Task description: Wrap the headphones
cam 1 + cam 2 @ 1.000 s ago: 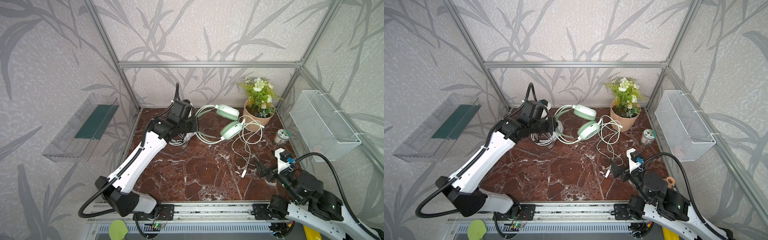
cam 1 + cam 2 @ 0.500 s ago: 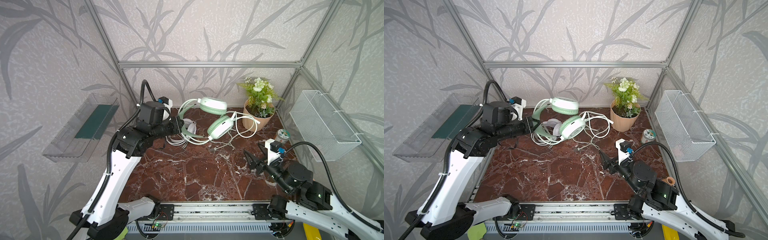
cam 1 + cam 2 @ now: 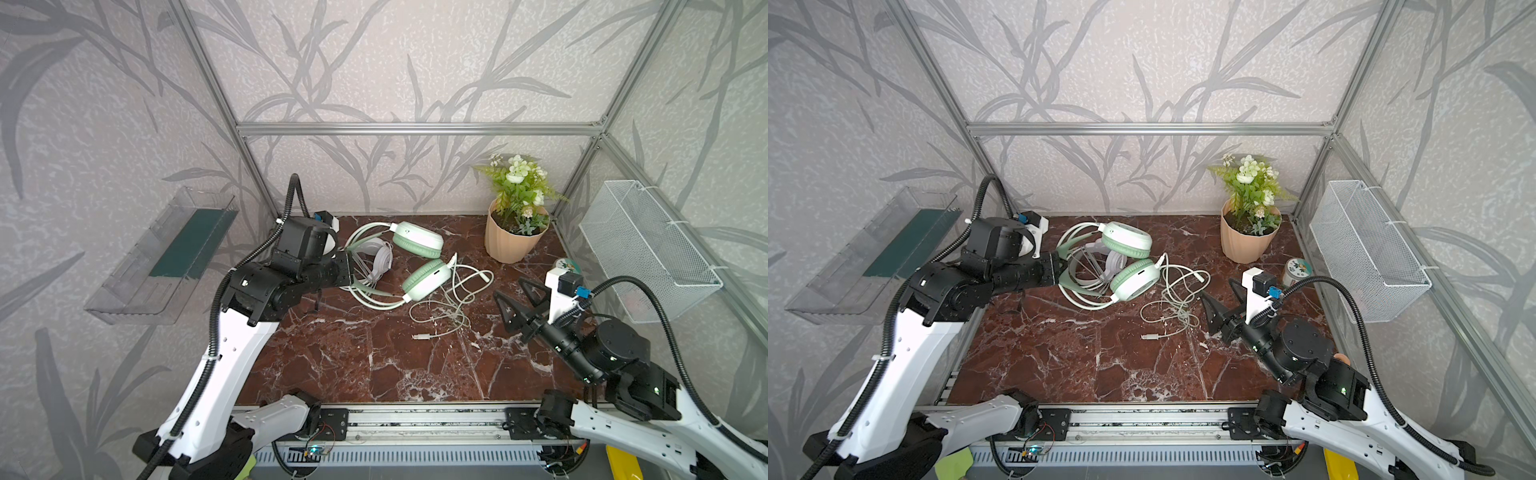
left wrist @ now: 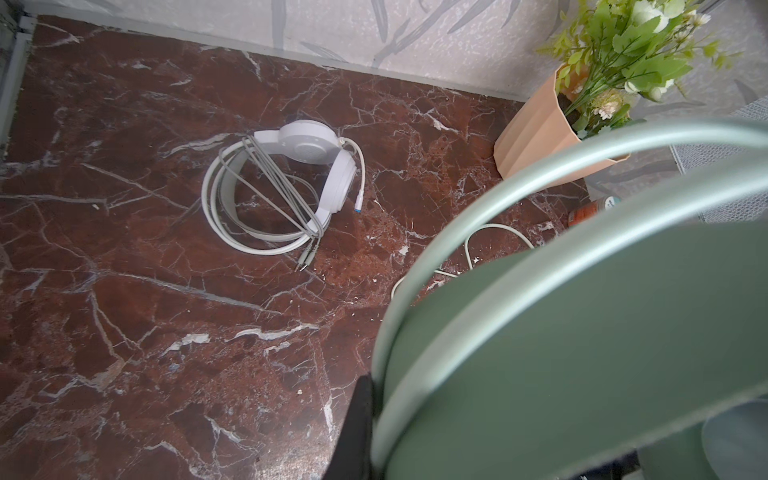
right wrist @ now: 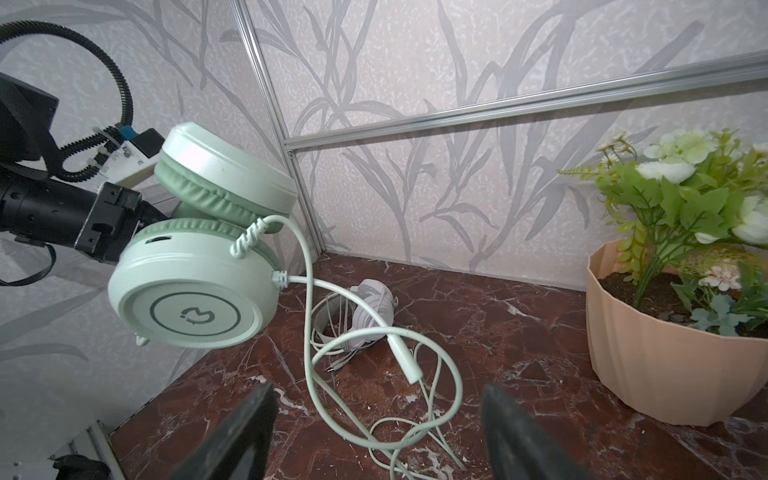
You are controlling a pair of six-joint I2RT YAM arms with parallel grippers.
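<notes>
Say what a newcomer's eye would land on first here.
The mint green headphones hang above the marble table at back left, headband clamped by the left gripper, jaws shut. Their loose cable drops into a tangle mid-table, facing the right gripper, jaws open. Beneath lies the white headset, cable already wound across its band.

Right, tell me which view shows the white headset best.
The left wrist view: the white headset lies whole and unblocked on the table, cable wound across its band. In both top views the green headset overlaps it. The right wrist view shows it small, behind the green cable.
</notes>
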